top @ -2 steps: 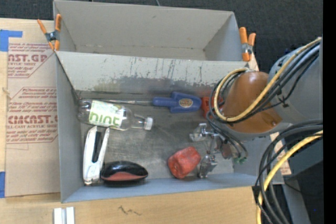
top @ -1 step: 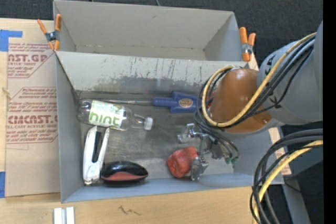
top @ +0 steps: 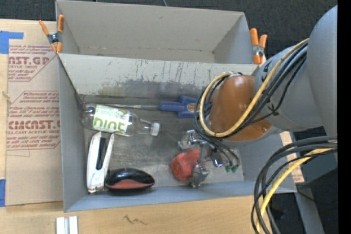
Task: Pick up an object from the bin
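My gripper (top: 193, 160) is low in the bin's front right part and stands open. One metal finger (top: 190, 142) shows behind a red rounded lump (top: 181, 166) and the other in front of it, so the lump's right side lies between them. A blue clamp-like tool (top: 179, 106) rests by the back wall, just left of the arm's orange cover.
A clear plastic bottle with a green label (top: 113, 120) lies on its side at the left. In front of it lie a white and black stapler-like thing (top: 99, 160) and a black and red oval thing (top: 129, 180) near the front wall. The arm and its cables cover the bin's right side.
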